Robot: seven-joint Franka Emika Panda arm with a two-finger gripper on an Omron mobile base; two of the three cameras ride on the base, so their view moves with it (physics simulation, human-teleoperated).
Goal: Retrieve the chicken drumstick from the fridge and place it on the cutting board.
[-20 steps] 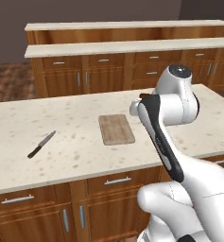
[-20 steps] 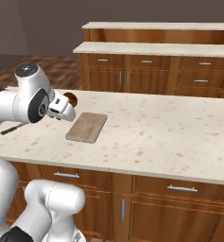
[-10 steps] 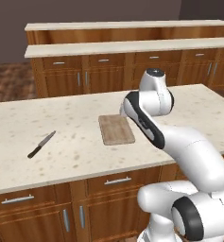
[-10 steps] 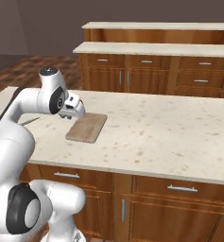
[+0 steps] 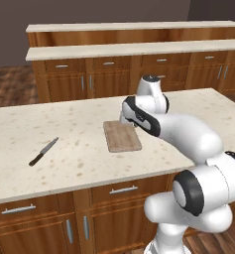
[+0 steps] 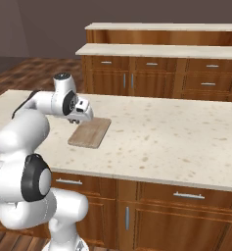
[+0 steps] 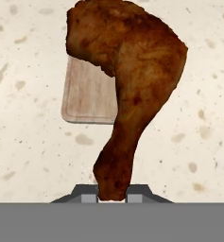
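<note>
- One drumstick (image 7: 127, 80) hangs mid-frame, its thin end clenched in my hand (image 7: 112, 197).
- Board (image 7: 87, 94) lies upper left on the tabletop (image 7: 193, 142); I should centre over it, lower, then release.

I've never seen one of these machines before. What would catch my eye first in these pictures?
Probably the glossy reddish-brown chicken drumstick, pinched at its narrow end by the tool and hanging above the speckled counter. Below it lies the wooden cutting board, near the middle of the counter, with nothing on it yet. Off to the board's left on the counter lies a black-handled knife.
</note>
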